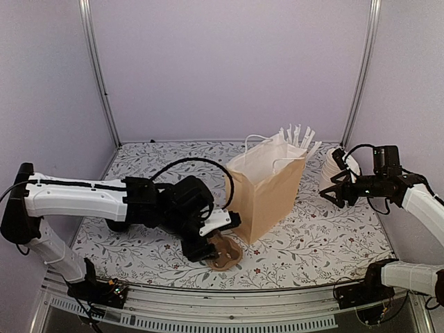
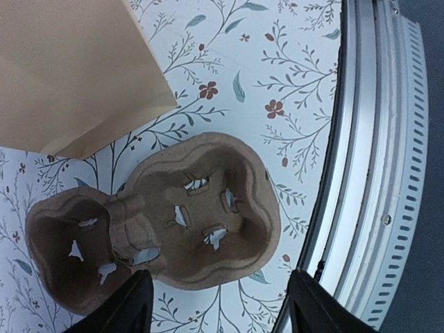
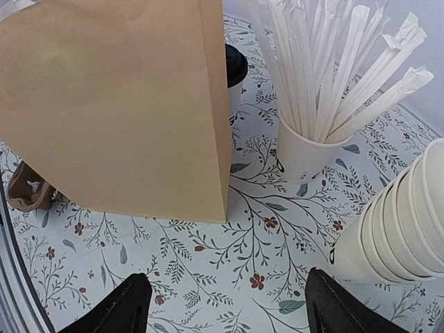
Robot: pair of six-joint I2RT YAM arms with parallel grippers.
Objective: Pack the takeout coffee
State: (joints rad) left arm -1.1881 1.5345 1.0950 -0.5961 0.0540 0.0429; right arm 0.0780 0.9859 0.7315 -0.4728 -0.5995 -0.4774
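One takeout coffee [image 3: 234,69], a white cup with a black lid, shows in the right wrist view, mostly hidden behind the brown paper bag [image 3: 118,104]. In the top view the bag [image 1: 267,191] stands open mid-table and hides the coffee. My left gripper [image 1: 208,246] is open and empty just above an empty brown cardboard cup carrier [image 2: 159,229], which lies flat by the bag's near corner. My right gripper [image 1: 334,192] is open and empty, well above the table to the right of the bag, with only table between its fingers [image 3: 132,305].
A white cup of wrapped straws [image 3: 305,146] stands behind the bag. A tilted stack of lidless white cups [image 3: 402,222] is right beside my right gripper. The table's metal front rail [image 2: 361,173] runs close to the carrier.
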